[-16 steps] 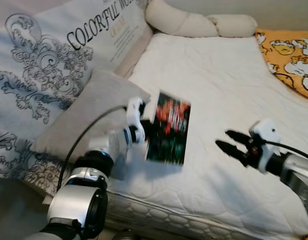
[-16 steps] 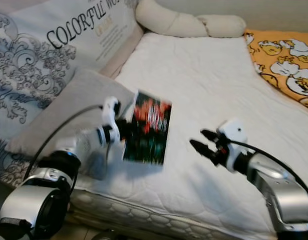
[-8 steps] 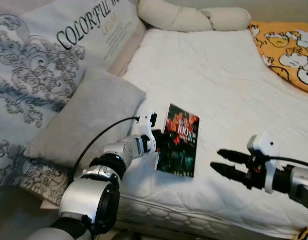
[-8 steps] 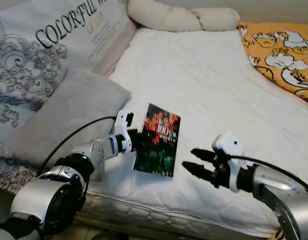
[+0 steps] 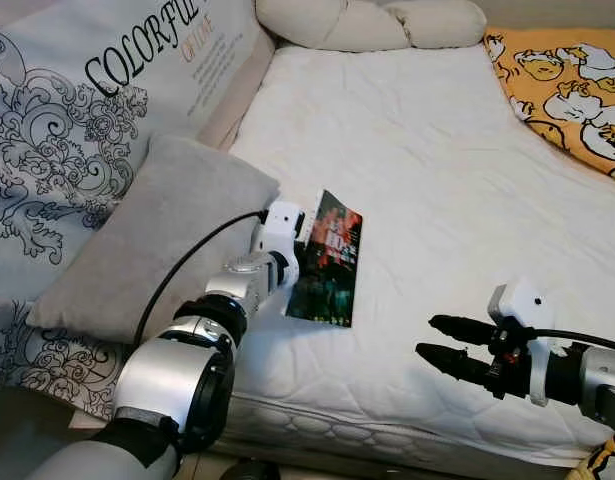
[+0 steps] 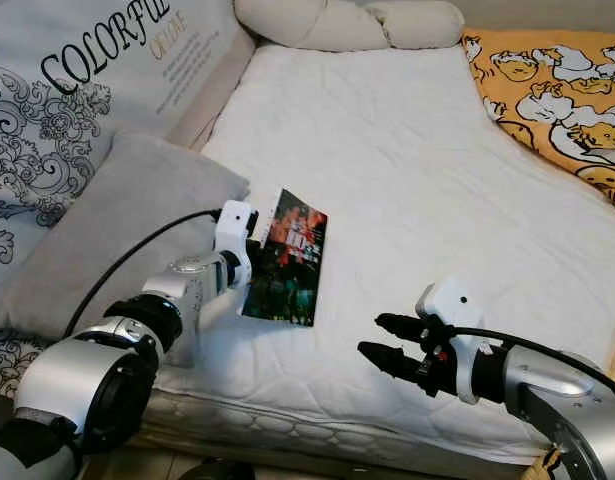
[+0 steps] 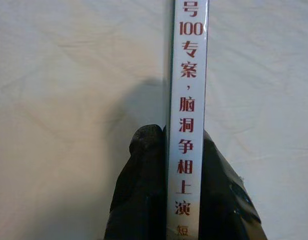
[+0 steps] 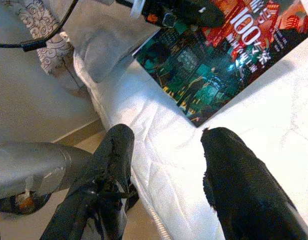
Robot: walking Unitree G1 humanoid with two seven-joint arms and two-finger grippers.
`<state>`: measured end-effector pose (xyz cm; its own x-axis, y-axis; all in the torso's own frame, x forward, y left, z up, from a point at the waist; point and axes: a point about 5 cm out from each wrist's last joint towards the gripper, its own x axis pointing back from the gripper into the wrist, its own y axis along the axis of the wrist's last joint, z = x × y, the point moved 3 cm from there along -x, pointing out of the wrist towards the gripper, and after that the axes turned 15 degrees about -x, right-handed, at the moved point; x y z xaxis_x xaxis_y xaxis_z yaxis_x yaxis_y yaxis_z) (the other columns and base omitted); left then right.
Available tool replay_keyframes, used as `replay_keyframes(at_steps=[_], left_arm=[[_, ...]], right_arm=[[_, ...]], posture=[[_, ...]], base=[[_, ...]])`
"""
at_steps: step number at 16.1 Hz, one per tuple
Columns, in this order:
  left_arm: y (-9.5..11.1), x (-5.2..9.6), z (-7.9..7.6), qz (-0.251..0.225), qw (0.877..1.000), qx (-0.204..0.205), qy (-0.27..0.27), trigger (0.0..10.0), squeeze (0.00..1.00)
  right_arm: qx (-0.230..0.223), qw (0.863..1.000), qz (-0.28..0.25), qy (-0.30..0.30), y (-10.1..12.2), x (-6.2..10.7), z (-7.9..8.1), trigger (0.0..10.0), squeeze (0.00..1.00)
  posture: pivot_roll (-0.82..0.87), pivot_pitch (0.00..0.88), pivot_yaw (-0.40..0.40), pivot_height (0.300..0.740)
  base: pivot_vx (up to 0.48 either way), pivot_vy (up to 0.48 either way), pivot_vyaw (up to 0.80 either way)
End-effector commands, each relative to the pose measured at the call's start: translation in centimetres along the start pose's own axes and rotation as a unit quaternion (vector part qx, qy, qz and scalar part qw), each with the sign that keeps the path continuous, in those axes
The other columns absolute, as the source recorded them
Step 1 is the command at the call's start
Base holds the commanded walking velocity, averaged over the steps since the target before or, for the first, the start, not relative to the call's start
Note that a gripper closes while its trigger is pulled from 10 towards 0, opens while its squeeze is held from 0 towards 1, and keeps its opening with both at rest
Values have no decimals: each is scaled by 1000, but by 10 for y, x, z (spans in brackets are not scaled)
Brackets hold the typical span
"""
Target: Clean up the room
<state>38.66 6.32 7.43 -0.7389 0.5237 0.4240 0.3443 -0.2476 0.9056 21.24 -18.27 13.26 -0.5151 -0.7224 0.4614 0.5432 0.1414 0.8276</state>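
so: a white quilted mattress [image 5: 437,190] fills most of the scene. on the left, a grey pillow [image 5: 147,245] leans against a large pale cushion [image 5: 77,120] printed with black scrollwork and the word "colorful". at the far end lies a cream knotted bolster [image 5: 372,22]. at the far right, an orange blanket [image 5: 572,80] with a cartoon print covers the corner of the bed. a black cable [image 5: 187,265] loops from the left arm across the front of the grey pillow.

book [image 5: 327,258]: a paperback with a dark cover, red at the far end and teal-green city art at the near end, with "100" in large figures. its white spine carries red chinese characters, clear in the left wrist view. it sits near the left edge of the mattress, just right of the grey pillow, with one long edge raised off the sheet and a shadow under it.

left gripper [image 5: 305,240]: clamped on the book's spine side, one black finger on each face of the book, seen close in the left wrist view [image 7: 186,200].

right gripper [image 5: 442,343]: held above the near edge of the mattress, right of the book and apart from it. its two black fingers [image 8: 113,165] are spread wide with nothing between them. the right wrist view looks past them to the book's near corner and the floor beside the bed.
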Motion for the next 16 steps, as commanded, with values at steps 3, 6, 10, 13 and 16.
replay_keyframes(at_steps=[3,6,10,13,16], left_arm=[[3,0,2,4,998,-64,7,10000,1000],[2,0,3,6,998,-63,13,10000,1000],[-1,2,10,20,996,-77,38,10000,1000],[-10,5,18,40,994,-85,63,10000,1000],[-13,7,21,46,992,-98,70,10000,1000]], right_arm=[[9,1000,24,6,-6,-2,9,10000,0],[9,1000,26,5,-7,-3,11,10000,0],[9,1000,29,4,-9,-4,12,10000,0],[9,999,31,3,-9,-4,12,10000,0],[9,999,34,3,-10,-3,12,10000,0]], posture=[[-326,91,80,740],[-330,93,80,740],[-332,98,76,740],[-334,102,71,740],[-334,104,67,740]], base=[[0,0,0],[0,0,0],[0,0,0],[0,0,0],[0,0,0]])
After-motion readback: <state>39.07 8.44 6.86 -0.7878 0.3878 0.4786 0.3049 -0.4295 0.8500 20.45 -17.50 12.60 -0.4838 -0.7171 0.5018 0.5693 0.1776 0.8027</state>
